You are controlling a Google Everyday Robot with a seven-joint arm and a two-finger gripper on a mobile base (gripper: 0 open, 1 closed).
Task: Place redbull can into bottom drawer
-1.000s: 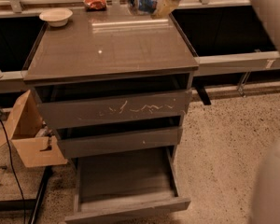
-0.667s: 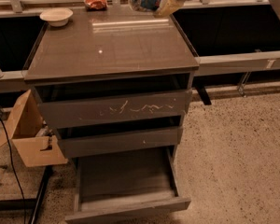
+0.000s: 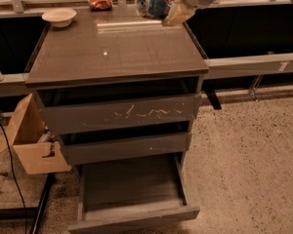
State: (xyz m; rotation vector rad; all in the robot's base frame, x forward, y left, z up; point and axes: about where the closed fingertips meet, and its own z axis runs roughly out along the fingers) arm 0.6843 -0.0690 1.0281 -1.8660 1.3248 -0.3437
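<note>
The redbull can [image 3: 152, 5], blue and silver, is held on its side in the air above the far right of the cabinet top, its silver end facing left. My gripper [image 3: 170, 6] is shut on it; one pale finger [image 3: 177, 14] hangs below the can on its right. The bottom drawer [image 3: 132, 189] is pulled out at the foot of the cabinet, a shallow dark grey tray with nothing in it. It lies well below the can and nearer the camera.
A white bowl [image 3: 59, 16] and a red-orange snack wrapper [image 3: 100, 2] sit at the back of the cabinet top [image 3: 112, 48]. The scratched top drawer front [image 3: 122, 113] is shut. A cardboard box [image 3: 27, 138] stands left of the cabinet. Speckled floor lies to the right.
My gripper has moved the can a little to the right above the far right of the cabinet top. The drawers and other things have not moved.
</note>
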